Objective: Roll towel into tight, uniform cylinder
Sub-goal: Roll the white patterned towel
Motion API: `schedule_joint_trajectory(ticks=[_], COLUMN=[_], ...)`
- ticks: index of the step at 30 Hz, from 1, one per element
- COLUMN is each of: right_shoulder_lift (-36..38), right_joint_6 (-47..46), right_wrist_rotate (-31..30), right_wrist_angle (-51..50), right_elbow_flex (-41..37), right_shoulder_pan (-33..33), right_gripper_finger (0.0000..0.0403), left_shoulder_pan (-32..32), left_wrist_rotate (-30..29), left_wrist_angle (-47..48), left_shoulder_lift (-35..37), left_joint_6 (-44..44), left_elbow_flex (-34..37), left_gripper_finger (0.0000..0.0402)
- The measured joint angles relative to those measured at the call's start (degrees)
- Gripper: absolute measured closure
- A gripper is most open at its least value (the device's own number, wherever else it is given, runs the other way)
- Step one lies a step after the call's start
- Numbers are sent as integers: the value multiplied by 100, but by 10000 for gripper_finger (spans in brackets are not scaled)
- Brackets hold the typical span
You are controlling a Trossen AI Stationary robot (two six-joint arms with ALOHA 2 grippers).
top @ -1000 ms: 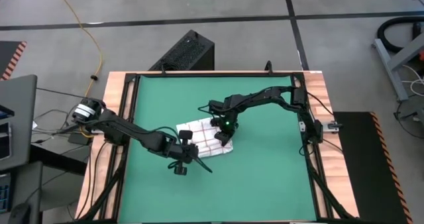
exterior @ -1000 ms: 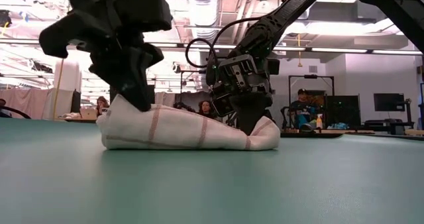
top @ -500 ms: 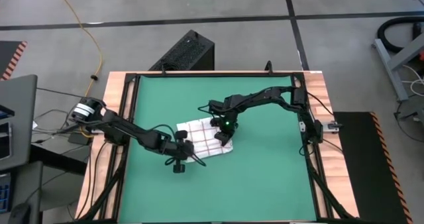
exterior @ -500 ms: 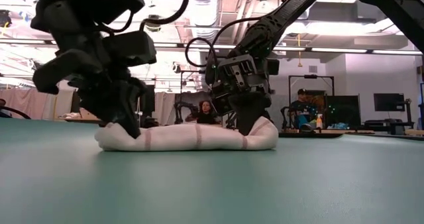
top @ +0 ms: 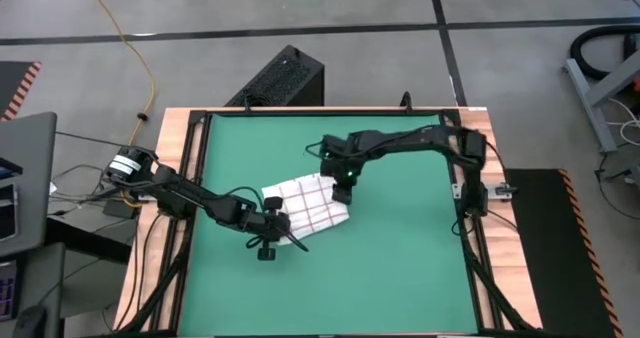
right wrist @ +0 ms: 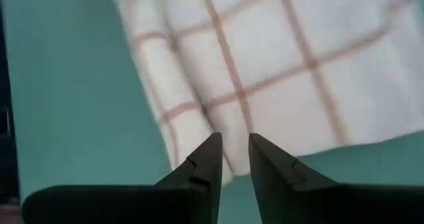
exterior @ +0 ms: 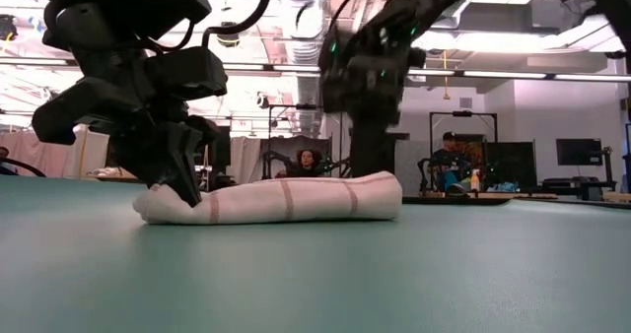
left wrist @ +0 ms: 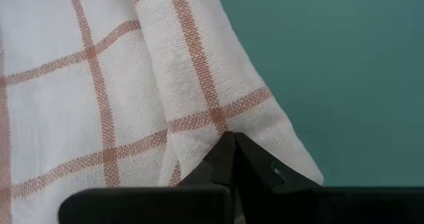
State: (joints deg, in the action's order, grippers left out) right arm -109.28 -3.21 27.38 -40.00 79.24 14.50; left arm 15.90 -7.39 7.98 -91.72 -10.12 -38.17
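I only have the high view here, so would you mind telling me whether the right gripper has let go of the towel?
Observer: Yes. In its wrist view the right gripper has its fingers slightly apart, with nothing between them, above the towel.
Operator: Thank you. Is the left gripper holding the cloth?
Observer: The left gripper is shut, with a fold of the towel at its fingertips.
Operator: How does the towel lie on the mat?
Observer: From table height it is a low, flattened roll on the green mat; the left gripper is down on one end.
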Motion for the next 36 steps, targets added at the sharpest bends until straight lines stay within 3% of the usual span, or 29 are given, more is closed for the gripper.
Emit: schedule_joint_trajectory(ticks=[6, 10, 12, 15, 17, 21, 25, 30, 36], right_shoulder_lift=[1332, 2427, 2845, 3130, 3146, 2945, 2465, 1717, 950], right_joint_6=[1882, 2412, 2619, 3390, 3815, 3918, 4066, 4889, 5094], right_wrist_rotate=[10, -74, -474, -1661, -2215, -2053, -1769, -2012, -2196], right_wrist_angle=[-71, -62, -354, -1138, -1189, -705, -393, 176, 1106], right_elbow_flex=[-2, 10, 25, -8, -212, -665, -967, -997, -993], right_shoulder_pan=[-93, -424, -641, -1022, -1198, -1307, -1570, -2052, -2402], right_gripper_finger=[307, 313, 315, 315, 313, 281, 218, 139, 118], left_shoulder_pan=[0, -2, -2, -74, -174, -416, -699, -997, -1165], left_wrist_rotate=[10, 119, 202, 383, 590, 948, 1211, 1346, 1267], left_wrist_angle=[-26, -32, -32, -36, -36, -32, 15, 79, 92], left_shoulder_lift=[-5, -9, -9, -11, -11, -13, -13, -13, -11], left_joint_6=[103, 450, 722, 1139, 1402, 2060, 2704, 2864, 2922], left_elbow_flex=[9, 9, 11, 11, 11, 11, 11, 11, 11], left_gripper_finger=[401, 401, 401, 401, 401, 401, 402, 401, 401])
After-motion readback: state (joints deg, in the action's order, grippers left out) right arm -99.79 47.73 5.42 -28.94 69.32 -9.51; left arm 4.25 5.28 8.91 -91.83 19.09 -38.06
